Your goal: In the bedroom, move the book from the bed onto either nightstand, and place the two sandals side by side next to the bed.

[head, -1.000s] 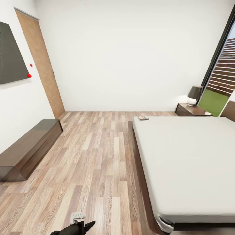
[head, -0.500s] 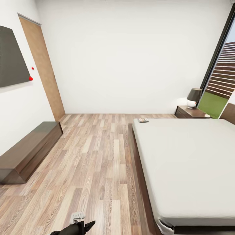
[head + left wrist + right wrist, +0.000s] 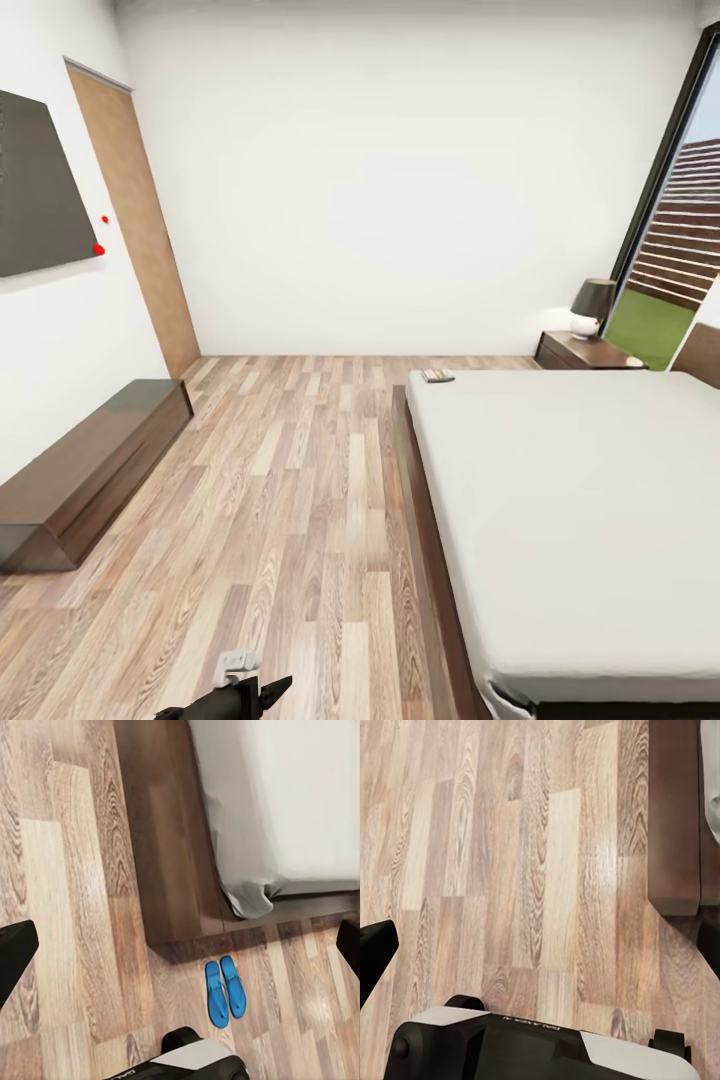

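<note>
The book (image 3: 437,376) lay flat on the far left corner of the bed (image 3: 580,500), close to the mattress edge, with the nightstand (image 3: 585,352) and its lamp (image 3: 590,305) beyond the bed's far right side. It looked thin, light and fairly stiff, so sliding it over the edge and pinching it across the spine seemed the easiest hold. The two sandals (image 3: 225,990) sat side by side on the floor (image 3: 82,907) just off the bed's near corner; flat and bendy, they were probably best nipped at a strap. Both wrist views showed dark pincer tips at opposite borders, so each pincer was spread and held nothing.
</note>
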Controlling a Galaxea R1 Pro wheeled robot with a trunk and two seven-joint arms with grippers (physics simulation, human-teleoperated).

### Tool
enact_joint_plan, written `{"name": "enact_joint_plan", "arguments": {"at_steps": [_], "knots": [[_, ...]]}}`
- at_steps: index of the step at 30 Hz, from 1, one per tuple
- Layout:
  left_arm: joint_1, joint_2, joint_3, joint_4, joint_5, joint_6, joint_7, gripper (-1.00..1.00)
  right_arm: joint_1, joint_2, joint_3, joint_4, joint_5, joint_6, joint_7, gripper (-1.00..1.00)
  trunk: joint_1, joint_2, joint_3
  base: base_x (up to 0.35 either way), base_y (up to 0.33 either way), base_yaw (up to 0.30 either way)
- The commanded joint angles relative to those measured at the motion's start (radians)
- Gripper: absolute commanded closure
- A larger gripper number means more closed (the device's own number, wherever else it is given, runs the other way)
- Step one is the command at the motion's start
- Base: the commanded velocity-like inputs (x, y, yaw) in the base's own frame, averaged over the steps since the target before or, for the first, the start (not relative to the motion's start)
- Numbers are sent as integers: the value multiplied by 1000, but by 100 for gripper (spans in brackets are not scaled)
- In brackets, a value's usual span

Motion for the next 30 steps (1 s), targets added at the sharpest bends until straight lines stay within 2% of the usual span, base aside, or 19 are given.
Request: {"name": "enact_joint_plan", "arguments": {"at_steps": [1, 30], "knots": [[-1, 0, 6, 1, -10, -7, -2, -100, -1, 0, -7, 1, 11, -7, 4, -100, 1, -2, -1, 0, 0, 0], [-1, 0, 6, 1, -10, -7, -2, -100, -1, 0, -7, 1, 11, -7, 4, -100, 1, -2, 46, 0, 0, 0]]}}
